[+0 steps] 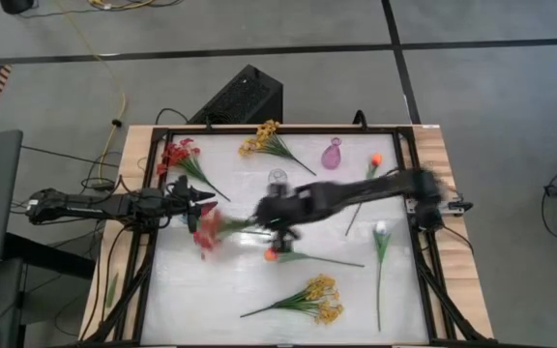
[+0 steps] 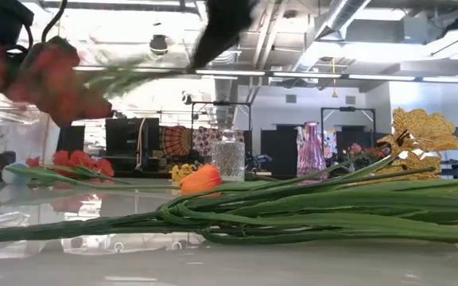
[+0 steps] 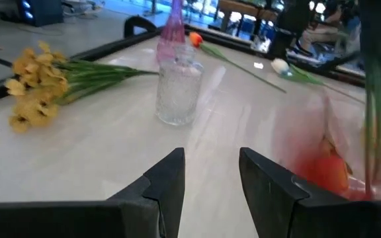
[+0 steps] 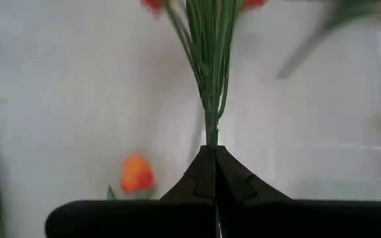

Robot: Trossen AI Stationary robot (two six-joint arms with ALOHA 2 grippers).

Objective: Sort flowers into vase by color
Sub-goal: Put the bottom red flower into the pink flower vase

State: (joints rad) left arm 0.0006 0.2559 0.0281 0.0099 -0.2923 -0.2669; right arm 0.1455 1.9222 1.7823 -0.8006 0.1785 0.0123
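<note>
My right pincer (image 4: 213, 155) is pressed together on the bundled stems of a red spray (image 1: 209, 229), held clear of the table (image 1: 230, 300) with the blossoms out toward my left arm; in the low view the red heads (image 2: 50, 79) ride high above everything else. My left pincer (image 3: 210, 175) is spread, holding nothing, waiting at the left edge and facing the clear vase (image 3: 177, 92). The clear vase (image 1: 278, 178) stands mid-table toward the far edge, with the pink vase (image 1: 331, 155) near it; both look empty, as far as I can tell. Other flowers lie flat: a second red spray (image 1: 177, 155) at far left, a yellow spray (image 1: 264, 140) at the far edge, another yellow spray (image 1: 312, 295) near the front, an orange tulip (image 1: 271, 254) under my right arm, a second orange tulip (image 1: 375, 160) and a white tulip (image 1: 381, 229) to the right. For this step: swing the stems over a vase mouth, tip the spray upright so the cut ends point down, lower slowly, and release only once the stems are inside, since a light vase may topple
</note>
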